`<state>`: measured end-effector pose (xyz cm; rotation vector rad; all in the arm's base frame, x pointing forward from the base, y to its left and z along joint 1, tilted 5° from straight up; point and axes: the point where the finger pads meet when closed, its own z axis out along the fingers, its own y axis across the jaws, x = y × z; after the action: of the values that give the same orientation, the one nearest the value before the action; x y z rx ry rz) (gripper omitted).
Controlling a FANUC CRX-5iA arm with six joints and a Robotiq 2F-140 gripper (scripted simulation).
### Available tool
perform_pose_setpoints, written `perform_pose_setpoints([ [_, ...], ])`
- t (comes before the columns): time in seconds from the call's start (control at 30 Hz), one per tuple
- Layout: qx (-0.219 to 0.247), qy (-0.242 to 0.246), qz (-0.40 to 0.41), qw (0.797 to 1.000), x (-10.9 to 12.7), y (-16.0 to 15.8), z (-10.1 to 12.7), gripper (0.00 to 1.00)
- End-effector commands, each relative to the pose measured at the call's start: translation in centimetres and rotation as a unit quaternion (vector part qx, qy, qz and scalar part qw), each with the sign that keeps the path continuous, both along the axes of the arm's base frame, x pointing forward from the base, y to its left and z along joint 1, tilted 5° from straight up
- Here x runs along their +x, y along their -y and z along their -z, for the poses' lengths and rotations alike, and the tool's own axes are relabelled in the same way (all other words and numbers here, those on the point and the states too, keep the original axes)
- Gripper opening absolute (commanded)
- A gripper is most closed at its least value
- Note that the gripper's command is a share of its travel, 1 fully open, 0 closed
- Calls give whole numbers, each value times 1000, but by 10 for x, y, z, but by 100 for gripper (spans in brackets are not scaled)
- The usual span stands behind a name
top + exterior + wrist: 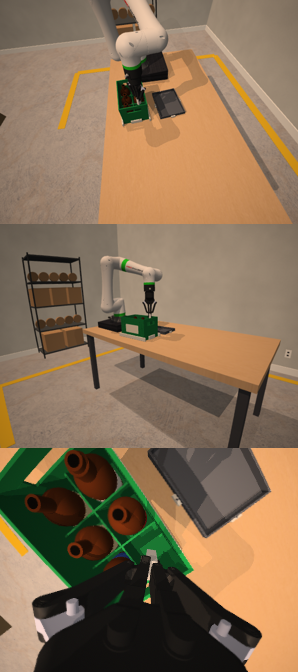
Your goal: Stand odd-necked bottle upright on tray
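The green crate (pixel 140 117) (pixel 151 329) (pixel 186 566) stands on the table. In the wrist view it holds brown bottles, upright in their cells: one (pixel 97 479) at the top, one (pixel 65 507) at the left, one (pixel 131 517) near the tray side, one (pixel 95 543) lower left. A fifth bottle (pixel 116 564) shows only partly beside my fingers. Neck differences are too small to tell. My gripper (pixel 138 102) (pixel 149 316) (pixel 150 556) is shut with nothing between its fingertips, pointing down over the bottle-free corner cell. The dark tray (pixel 173 103) (pixel 166 330) (pixel 230 490) holds no bottle.
Pale blocks (pixel 136 120) (pixel 132 337) lie along the crate's foot. The tray lies beside the crate, with a narrow gap between them. The black robot base (pixel 155 69) (pixel 109 325) stands behind both. Crate walls and dividers surround the corner cell under my fingers.
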<state>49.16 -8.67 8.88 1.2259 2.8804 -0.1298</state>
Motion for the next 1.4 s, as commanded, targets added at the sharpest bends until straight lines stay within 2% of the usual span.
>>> perform_pose_setpoints([
  [0.0, 0, 1, 0, 1000, 1, 0, -1, 10],
  [0.6, 0, 1, 0, 1000, 1, 0, -1, 10],
  [0.63, 0, 1, 0, 1000, 1, 0, -1, 44],
  [1.37, 0, 1, 0, 1000, 1, 0, -1, 44],
])
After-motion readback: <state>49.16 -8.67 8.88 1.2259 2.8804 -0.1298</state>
